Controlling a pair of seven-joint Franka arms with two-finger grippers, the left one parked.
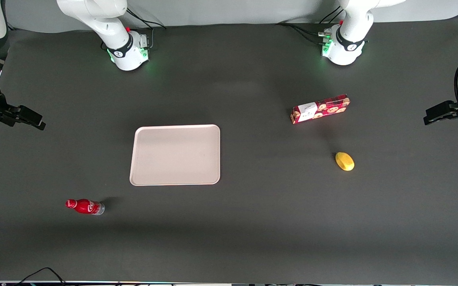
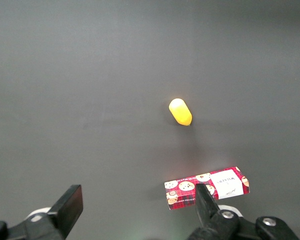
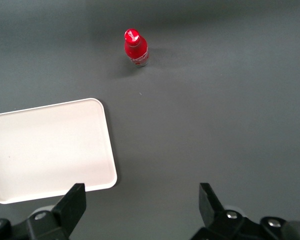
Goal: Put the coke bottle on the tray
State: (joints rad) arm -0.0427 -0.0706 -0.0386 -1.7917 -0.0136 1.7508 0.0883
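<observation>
The coke bottle (image 1: 85,207), small and red with a red cap and a silvery base, stands on the dark mat, nearer the front camera than the tray and toward the working arm's end. It also shows in the right wrist view (image 3: 136,48). The tray (image 1: 175,155) is a large pale pinkish-white rectangle lying flat and empty in the middle of the mat; its rim shows in the right wrist view (image 3: 109,150). My gripper (image 1: 34,119) hangs high at the working arm's end of the table, open and empty (image 3: 142,200), well apart from the bottle and the tray.
A red cookie box (image 1: 320,109) lies toward the parked arm's end. A yellow lemon-shaped object (image 1: 344,161) lies nearer the front camera than the box. Both also show in the left wrist view, the box (image 2: 207,186) and the yellow object (image 2: 180,112).
</observation>
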